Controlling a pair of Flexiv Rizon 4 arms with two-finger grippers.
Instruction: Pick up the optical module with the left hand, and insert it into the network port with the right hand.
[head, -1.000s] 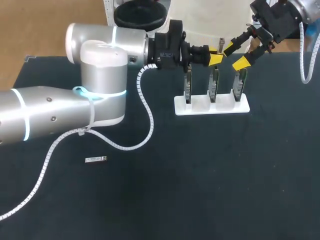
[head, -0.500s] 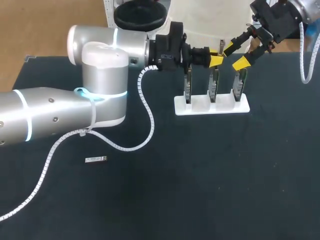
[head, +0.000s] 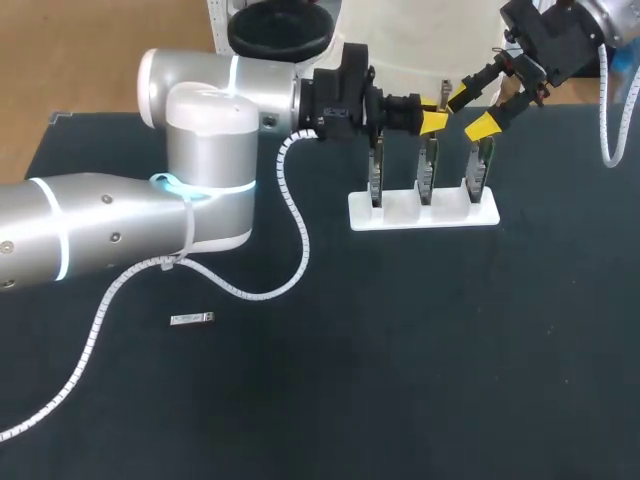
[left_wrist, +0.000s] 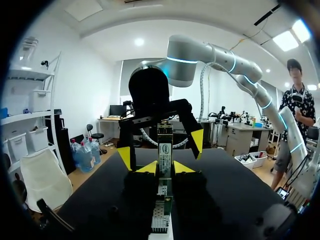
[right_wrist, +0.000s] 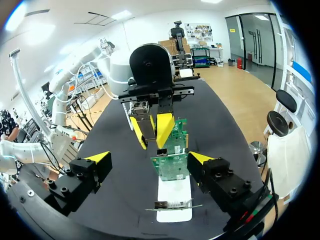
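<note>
Table (head: 450, 380): dark cloth top, flat. I count three items on it.

1. White stand (head: 423, 212), far side, right of centre, long side across table. Three circuit boards (head: 427, 175) upright in its slots, side by side.
2. Small silver module (head: 192, 320), near left, flat on cloth, well apart from stand.
3. White ribbed cable (head: 92, 335), trailing past module toward near-left edge; I cannot tell where it touches the cloth.

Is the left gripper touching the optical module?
Touching. The head view shows the optical module upright in the left gripper's fingertips.
</note>
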